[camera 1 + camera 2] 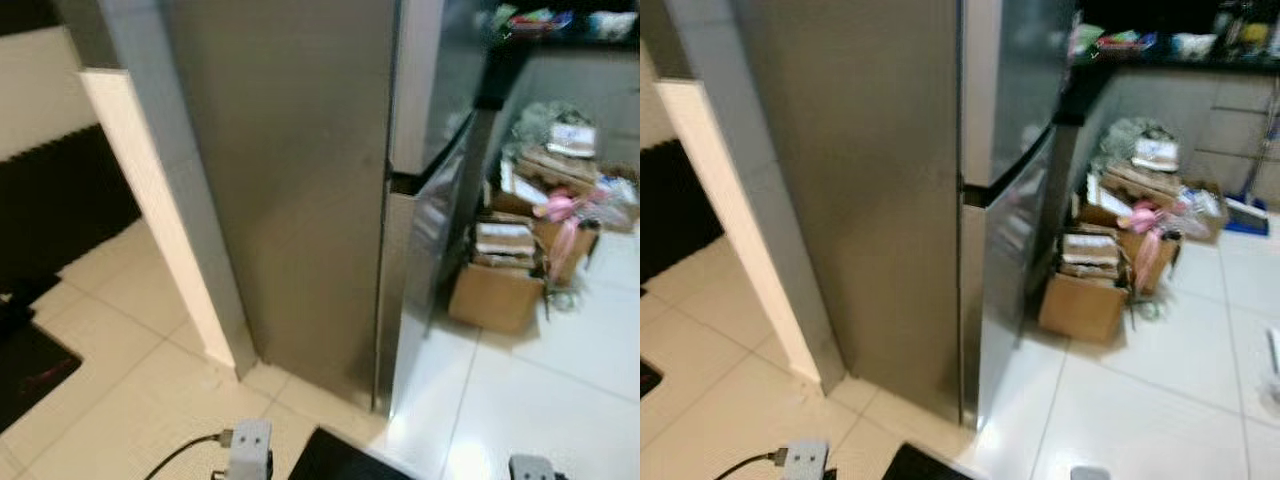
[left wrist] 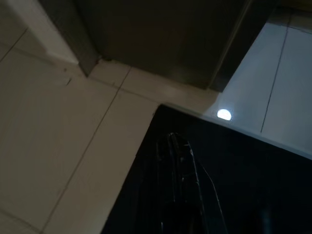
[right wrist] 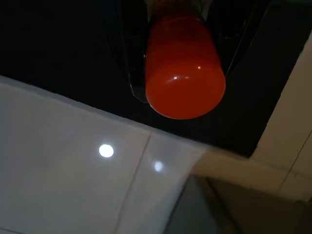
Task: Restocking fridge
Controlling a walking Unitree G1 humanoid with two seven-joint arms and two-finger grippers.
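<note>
A steel fridge (image 1: 300,180) stands shut, seen from its side corner, on a pale tiled floor (image 1: 110,380). To its right, cardboard boxes (image 1: 1090,285) sit piled against a counter base, with pink plastic among the clutter. In the right wrist view the right gripper (image 3: 183,53) clasps an orange bottle (image 3: 184,68), its rounded end pointing at a black mat (image 3: 58,48) and glossy tile below. In the left wrist view the left gripper (image 2: 180,185) hangs over the mat; whether its fingers are parted cannot be told. A cable (image 1: 185,452) runs from the left gripper's mount.
</note>
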